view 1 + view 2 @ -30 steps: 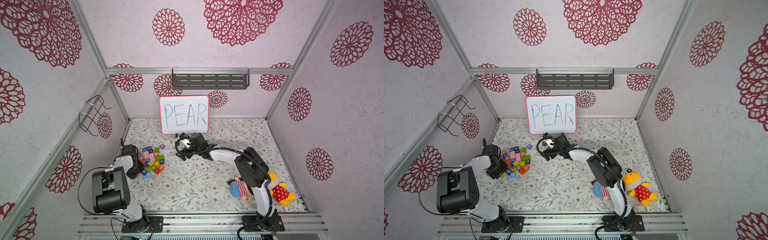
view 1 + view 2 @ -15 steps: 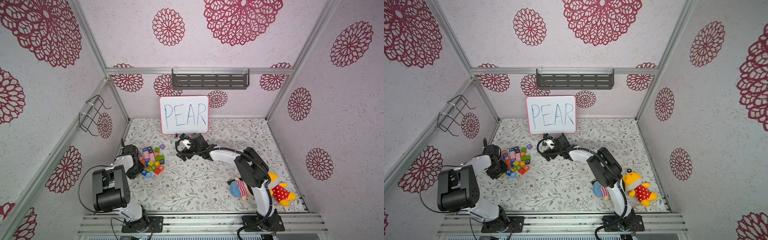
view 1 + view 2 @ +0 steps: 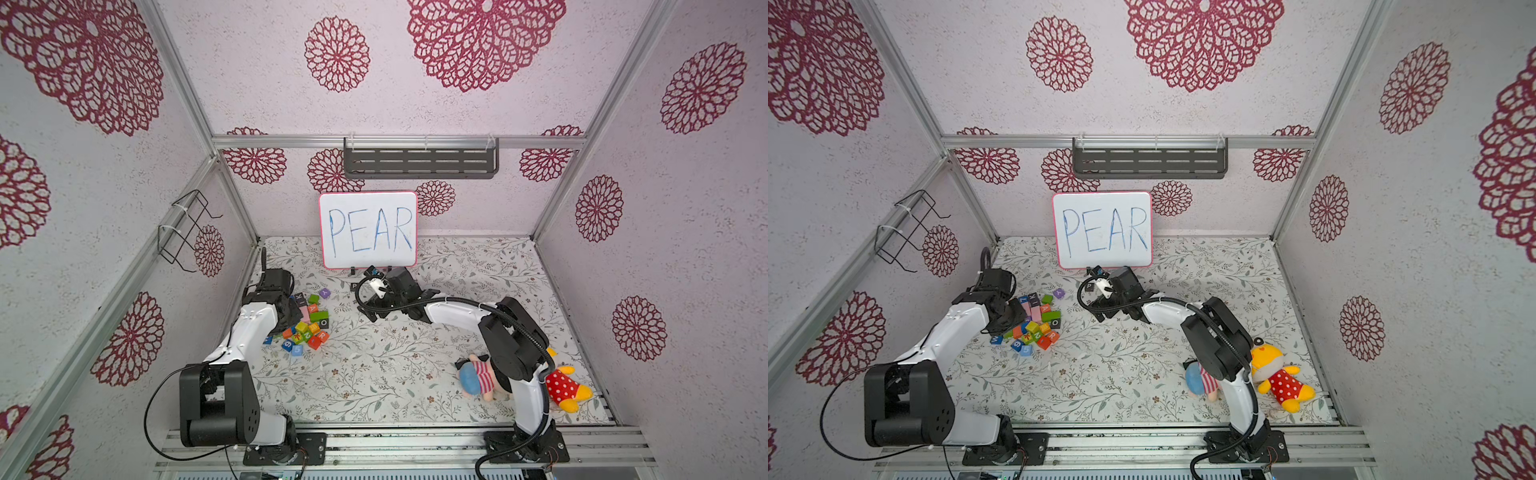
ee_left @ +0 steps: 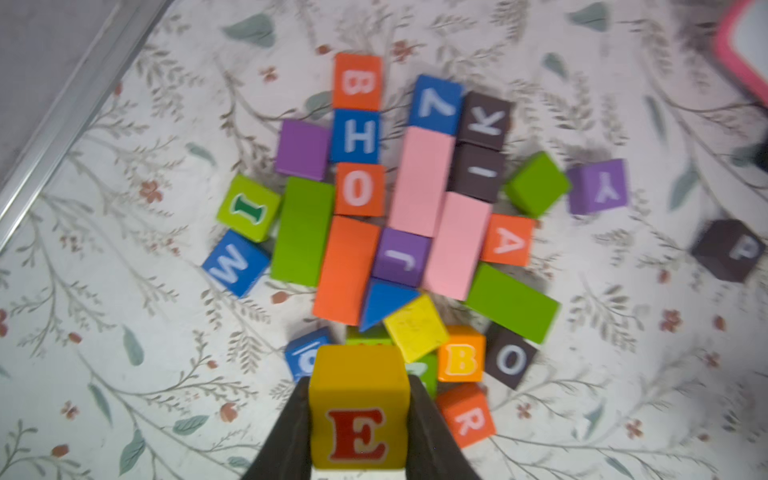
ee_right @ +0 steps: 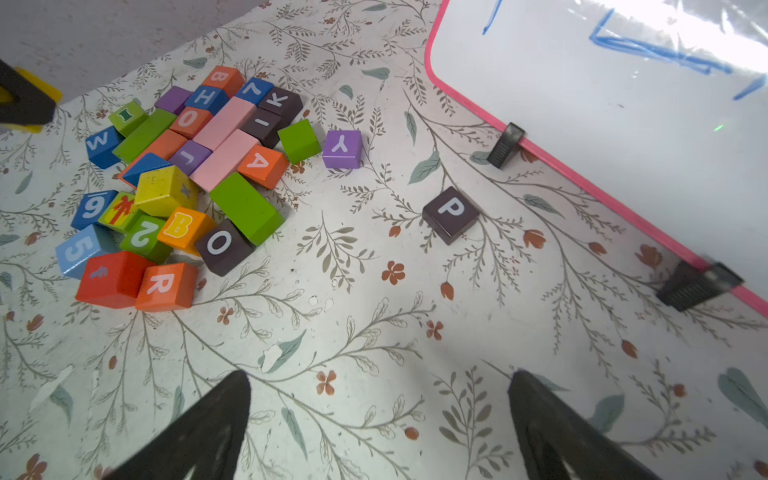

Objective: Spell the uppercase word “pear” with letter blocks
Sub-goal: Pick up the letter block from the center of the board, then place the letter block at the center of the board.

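Gripping yellow E block [image 4: 359, 409] between left fingers [image 4: 291, 432].

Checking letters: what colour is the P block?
The P block is dark brown, white letter; clearest in the right wrist view.

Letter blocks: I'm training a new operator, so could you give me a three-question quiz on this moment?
1. True or false: the left arm's jaws are shut on the E block.
2. Which letter block lies alone near the whiteboard, apart from the pile?
3. The right arm's jaws are: A) open and empty; B) shut on a block; C) out of view.
Key: 1 true; 2 the P block; 3 A.
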Motion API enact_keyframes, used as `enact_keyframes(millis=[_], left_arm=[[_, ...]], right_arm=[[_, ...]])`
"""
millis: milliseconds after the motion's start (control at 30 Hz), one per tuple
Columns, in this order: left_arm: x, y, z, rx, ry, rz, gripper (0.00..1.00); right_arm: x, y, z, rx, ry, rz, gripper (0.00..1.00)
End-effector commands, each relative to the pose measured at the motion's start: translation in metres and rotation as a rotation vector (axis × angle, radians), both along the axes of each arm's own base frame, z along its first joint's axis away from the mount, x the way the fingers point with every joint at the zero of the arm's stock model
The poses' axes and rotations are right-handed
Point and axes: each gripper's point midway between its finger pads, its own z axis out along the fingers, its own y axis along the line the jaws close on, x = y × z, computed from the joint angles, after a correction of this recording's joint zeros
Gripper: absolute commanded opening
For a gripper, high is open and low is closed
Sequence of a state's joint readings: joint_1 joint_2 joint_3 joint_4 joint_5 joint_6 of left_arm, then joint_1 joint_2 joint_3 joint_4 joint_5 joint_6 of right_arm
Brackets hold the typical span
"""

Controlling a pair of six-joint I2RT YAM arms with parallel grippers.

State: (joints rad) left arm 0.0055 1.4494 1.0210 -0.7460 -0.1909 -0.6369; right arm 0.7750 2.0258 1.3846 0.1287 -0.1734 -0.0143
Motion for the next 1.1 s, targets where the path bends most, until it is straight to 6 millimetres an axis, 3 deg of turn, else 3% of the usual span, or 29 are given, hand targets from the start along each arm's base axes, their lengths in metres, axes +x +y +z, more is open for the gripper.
enact_keyframes(millis=[0,267,467,533,567,700,933,1067], left_arm=[[0.026,-0.03,0.009,-0.014,-0.022,-0.14,0.26],[0.095,-0.11,0.011,-0.049,-0.036,-0.459,0.22],[0.134,-0.151,0.012,-0.019,-0.07,-0.646,0.21],[0.147,-0.16,0.019,-0.01,-0.088,-0.688,0.21],[0.153,-0.164,0.007,-0.009,-0.061,-0.705,0.21],[0.17,-0.18,0.003,-0.018,-0.056,-0.755,0.21],[0.187,-0.193,-0.011,-0.031,-0.025,-0.744,0.21],[0.187,-0.197,-0.024,-0.042,0.014,-0.706,0.21]], right_arm=[[0.008,-0.013,0.029,0.04,-0.056,-0.094,0.99],[0.02,-0.032,0.015,0.035,-0.088,-0.214,0.99],[0.022,-0.042,0.003,0.038,-0.081,-0.246,0.99],[0.024,-0.045,-0.002,0.036,-0.074,-0.251,0.99],[0.026,-0.046,-0.004,0.033,-0.071,-0.253,0.99],[0.032,-0.053,-0.012,0.025,-0.06,-0.266,0.99],[0.04,-0.064,-0.02,0.032,-0.036,-0.286,0.99],[0.043,-0.066,-0.023,0.036,-0.028,-0.288,0.99]])
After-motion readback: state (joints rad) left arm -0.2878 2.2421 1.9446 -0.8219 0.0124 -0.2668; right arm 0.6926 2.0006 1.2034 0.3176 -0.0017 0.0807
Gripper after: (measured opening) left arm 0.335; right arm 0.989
